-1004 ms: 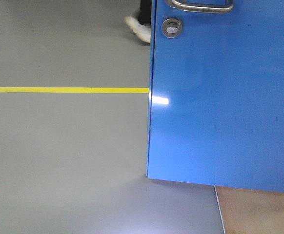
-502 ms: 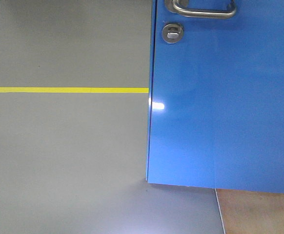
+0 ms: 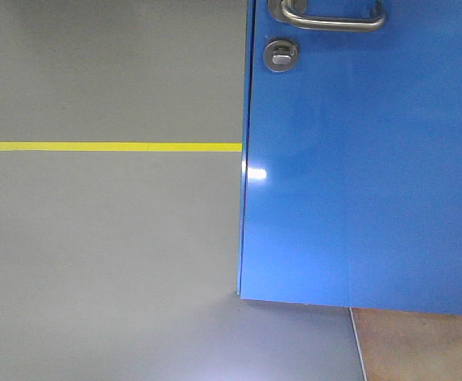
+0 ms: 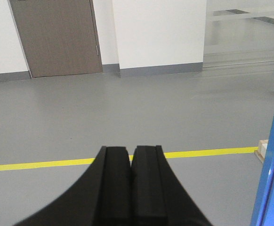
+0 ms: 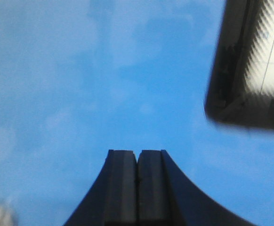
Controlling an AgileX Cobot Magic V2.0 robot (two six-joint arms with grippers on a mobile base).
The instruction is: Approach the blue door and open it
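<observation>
In our front view the blue door (image 3: 366,159) fills the frame from 12 to 5 o'clock, its glossy panel catching a small white glare near its left edge. Its silver lever handle (image 3: 330,16) is cut off by the top border at about 1 o'clock, and just below it sits the round silver thumb-turn lock (image 3: 280,55). The door's left edge runs nearly vertical through the middle of the frame, and its bottom edge stops just above the grey floor (image 3: 104,254). A yellow floor line (image 3: 108,146) crosses the floor from 9 o'clock and ends at the door's edge. At 5 o'clock, beneath the door, we see a strip of brownish flooring (image 3: 417,345) bounded on its left by a thin pale line.

Our left gripper (image 4: 131,155) points out over open floor with its two black fingers pressed together and nothing between them; the yellow line passes behind their tips. The door shows only as a blue sliver at 4 o'clock there. Beyond it a brown door (image 4: 57,37) stands at 11 o'clock, a white wall (image 4: 156,33) at 12, and a glass partition (image 4: 245,28) at 1 to 2 o'clock.

Our right gripper (image 5: 137,157) faces the blue panel at close range, fingers likewise closed on nothing. A blurred dark rectangular shape (image 5: 247,66) sits at 2 o'clock; we cannot tell what it is.
</observation>
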